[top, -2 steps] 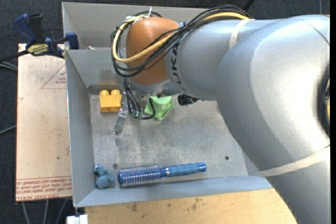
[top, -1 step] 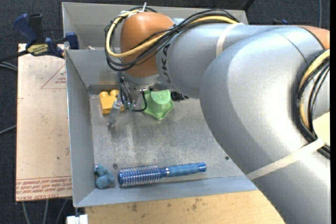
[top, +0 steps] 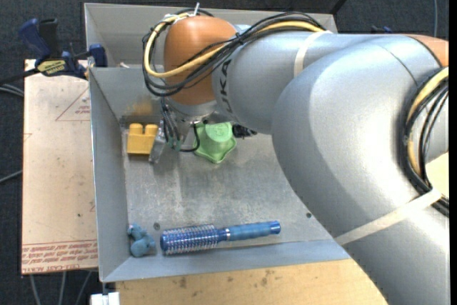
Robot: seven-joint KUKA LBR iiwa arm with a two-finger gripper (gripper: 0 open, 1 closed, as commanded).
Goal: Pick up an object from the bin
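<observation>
The grey arm (top: 321,103) reaches in from the right, its orange-capped wrist (top: 196,53) pointing the end effector (top: 166,146) downward.

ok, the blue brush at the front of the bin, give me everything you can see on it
The blue brush looks like plastic: a cylindrical bristled head on a smooth straight handle. It lies flat on the bin floor along the near wall, head to the view's left, handle to the right. A small blue thing sits just left of the head; contact unclear.
</observation>
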